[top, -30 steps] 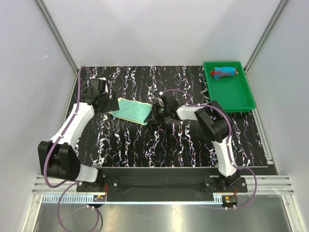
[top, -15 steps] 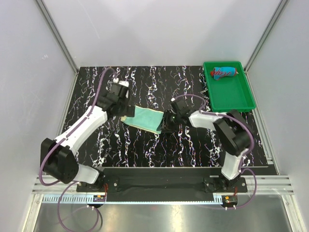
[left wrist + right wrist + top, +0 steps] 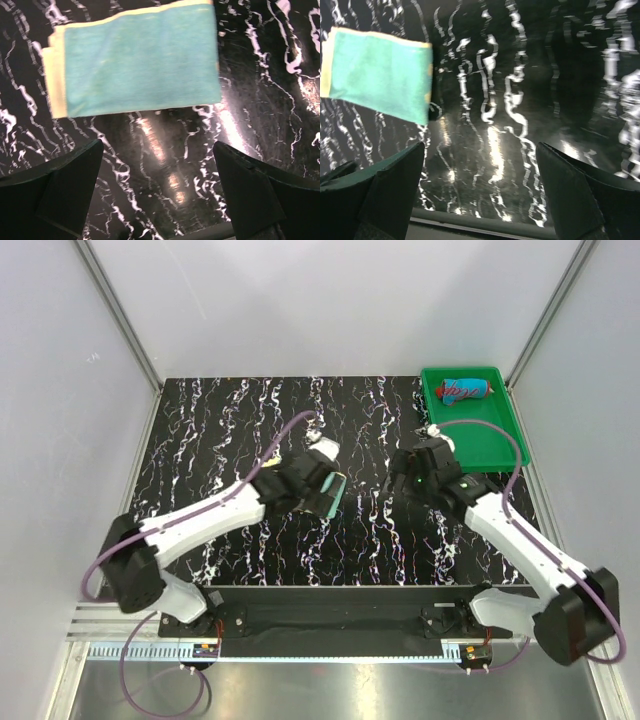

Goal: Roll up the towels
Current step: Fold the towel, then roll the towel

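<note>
My left tool (image 3: 157,160), spread apart, hovers short of the limp, light teal-and-yellow cloth towel (image 3: 135,57); I would pinch its short edge.

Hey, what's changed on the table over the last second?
The right pincer let go of the pale yellow cloth with the teal-green face and pulled back to the right; it is now open and empty. The cloth slid rightward first and now lies flat. The left pincer swung right and hovers open over it. The blue rolled cloth in the green plastic tray stayed put.
</note>
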`<state>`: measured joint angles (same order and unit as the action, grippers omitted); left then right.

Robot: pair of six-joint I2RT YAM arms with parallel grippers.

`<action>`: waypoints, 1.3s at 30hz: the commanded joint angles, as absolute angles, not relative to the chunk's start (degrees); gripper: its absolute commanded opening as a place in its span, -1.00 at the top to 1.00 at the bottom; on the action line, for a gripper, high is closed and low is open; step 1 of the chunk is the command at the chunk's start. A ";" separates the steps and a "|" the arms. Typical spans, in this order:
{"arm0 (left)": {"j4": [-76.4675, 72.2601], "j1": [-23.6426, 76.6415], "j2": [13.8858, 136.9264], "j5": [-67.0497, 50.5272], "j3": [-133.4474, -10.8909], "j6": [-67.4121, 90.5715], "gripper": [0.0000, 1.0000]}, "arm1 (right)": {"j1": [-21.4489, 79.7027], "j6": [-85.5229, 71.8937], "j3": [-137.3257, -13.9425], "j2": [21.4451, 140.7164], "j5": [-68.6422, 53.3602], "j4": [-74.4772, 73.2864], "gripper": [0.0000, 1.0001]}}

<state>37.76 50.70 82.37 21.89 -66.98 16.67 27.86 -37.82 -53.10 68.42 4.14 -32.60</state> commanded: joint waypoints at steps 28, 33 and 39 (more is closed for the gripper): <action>31.99 58.97 117.42 32.34 -82.09 14.68 -0.01 | 25.40 -35.33 -49.66 66.18 9.58 -38.23 -0.99; 32.34 58.97 119.00 33.31 -82.18 15.03 0.10 | 25.05 -35.16 -49.40 66.80 9.40 -37.88 -0.99; 31.82 58.89 118.92 33.40 -80.51 15.91 0.43 | 24.61 -35.07 -49.22 67.32 9.23 -37.44 -0.99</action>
